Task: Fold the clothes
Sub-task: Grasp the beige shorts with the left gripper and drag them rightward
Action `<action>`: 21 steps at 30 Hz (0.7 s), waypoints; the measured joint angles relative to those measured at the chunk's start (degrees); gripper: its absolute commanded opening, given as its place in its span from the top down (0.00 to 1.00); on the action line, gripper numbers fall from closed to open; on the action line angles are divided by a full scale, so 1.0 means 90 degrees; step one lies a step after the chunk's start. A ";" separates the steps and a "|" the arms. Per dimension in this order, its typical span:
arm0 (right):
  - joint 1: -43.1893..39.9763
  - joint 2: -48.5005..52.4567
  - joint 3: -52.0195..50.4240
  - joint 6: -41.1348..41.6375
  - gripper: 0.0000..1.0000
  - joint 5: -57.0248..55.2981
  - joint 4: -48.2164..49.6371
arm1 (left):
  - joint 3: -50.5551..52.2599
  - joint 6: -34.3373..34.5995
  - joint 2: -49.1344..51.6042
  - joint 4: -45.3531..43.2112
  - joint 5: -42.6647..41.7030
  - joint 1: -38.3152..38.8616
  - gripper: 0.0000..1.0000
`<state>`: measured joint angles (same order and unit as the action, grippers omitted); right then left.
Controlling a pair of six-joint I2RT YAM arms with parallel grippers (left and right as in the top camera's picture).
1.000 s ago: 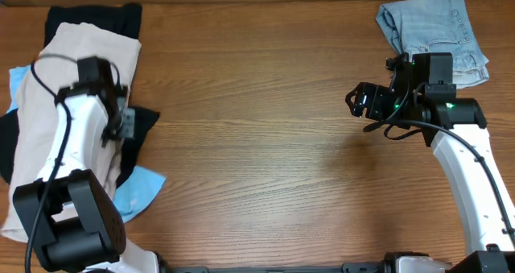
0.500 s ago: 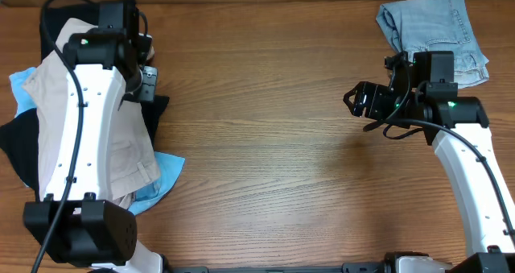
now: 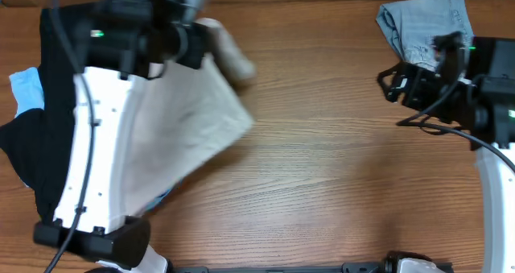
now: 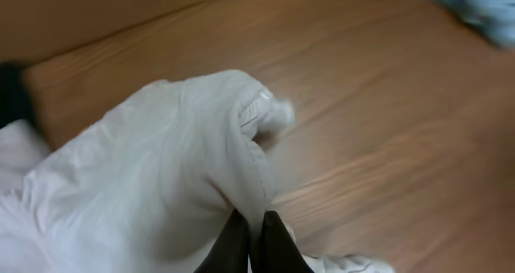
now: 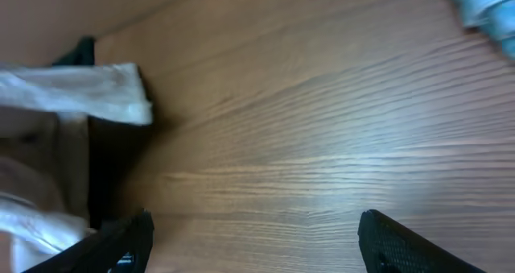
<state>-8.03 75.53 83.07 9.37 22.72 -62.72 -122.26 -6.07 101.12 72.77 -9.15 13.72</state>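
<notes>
Over the table (image 3: 322, 168) — left tool (image 4: 252, 225) tight on beige garment (image 4: 145, 176)

Wooden table (image 5: 306, 128). Pale cloth (image 5: 80, 92) at ten o'clock, dark cloth (image 5: 113, 160) just below it. Blue fabric (image 5: 483, 7) at one o'clock. Right gripper (image 5: 257, 245) at six o'clock, fingers wide apart.

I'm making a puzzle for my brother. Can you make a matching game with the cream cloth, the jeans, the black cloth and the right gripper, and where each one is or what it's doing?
Things
1. cream garment
2. jeans
3. black garment
4. right gripper

States
A. open, holding nothing
B. lying at the left side of the table
C. pinched in the left gripper, lifted
D. lying at the far right corner

Pairs: 1-C, 2-D, 3-B, 4-A
</notes>
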 measured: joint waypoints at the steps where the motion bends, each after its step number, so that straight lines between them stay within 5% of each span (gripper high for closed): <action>1: -0.0119 -0.0041 0.0010 -0.0005 0.12 0.0000 -0.0063 | 0.0000 0.0000 0.0056 -0.0073 -0.0085 0.0204 0.96; 7: -0.0896 -0.0044 0.0010 -0.0073 0.10 -0.0002 -0.0396 | -0.0005 0.0046 0.1010 -0.0920 -0.0488 0.1387 0.95; 10: -0.1275 -0.0044 0.0010 -0.0146 0.09 -0.0005 -0.0478 | -0.0005 0.0148 0.1804 -0.1758 -0.0629 0.1877 0.87; 12: -0.1484 -0.0044 0.0010 -0.0211 0.07 -0.0005 -0.0510 | -0.0002 0.0182 0.2368 -0.2283 -0.0748 0.2195 0.66; 16: -0.1732 -0.0044 0.0010 -0.0384 0.06 -0.0010 -0.0629 | -0.0002 0.0211 0.3016 -0.2718 -0.0899 0.2688 0.00; 21: -0.1732 -0.0044 0.0010 -0.0641 0.05 -0.0005 -0.0670 | -0.0369 0.0311 0.3055 -0.2023 -0.0986 0.2922 0.00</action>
<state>-23.62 75.13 83.15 3.60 22.68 -68.75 -125.58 -3.27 128.62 54.57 -18.02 40.01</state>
